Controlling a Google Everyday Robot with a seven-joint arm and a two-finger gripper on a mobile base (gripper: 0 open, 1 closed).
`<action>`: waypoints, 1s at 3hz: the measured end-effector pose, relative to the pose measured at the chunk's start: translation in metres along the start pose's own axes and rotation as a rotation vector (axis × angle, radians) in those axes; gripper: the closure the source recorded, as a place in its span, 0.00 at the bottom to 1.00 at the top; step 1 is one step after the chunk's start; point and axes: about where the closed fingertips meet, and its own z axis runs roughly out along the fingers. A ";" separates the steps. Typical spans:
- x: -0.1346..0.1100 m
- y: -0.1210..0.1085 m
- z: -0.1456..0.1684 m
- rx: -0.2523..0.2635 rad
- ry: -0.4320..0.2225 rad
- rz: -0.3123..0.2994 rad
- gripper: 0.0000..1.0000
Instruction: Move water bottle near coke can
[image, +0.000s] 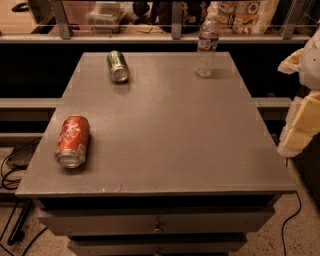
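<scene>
roughly between water bottle (206, 50) and coke can (73, 141) lies green can (118, 66); pincer (302, 117) rightmost.

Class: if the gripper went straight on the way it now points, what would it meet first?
The gripper at the right edge seems to point down beside the table; it would likely meet the table's right rim or the floor first, though depth is unclear.

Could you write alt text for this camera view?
A grey table holds a water bottle standing at the far right, a red coke can lying on its side at the near left, and a green can lying at the far left. The robot's gripper is at the picture's right edge, touching none of them.
</scene>
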 end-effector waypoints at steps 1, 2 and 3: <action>0.000 -0.001 0.000 0.002 -0.006 -0.001 0.00; -0.005 -0.013 -0.001 0.029 -0.125 -0.011 0.00; -0.019 -0.044 -0.001 0.089 -0.264 -0.022 0.00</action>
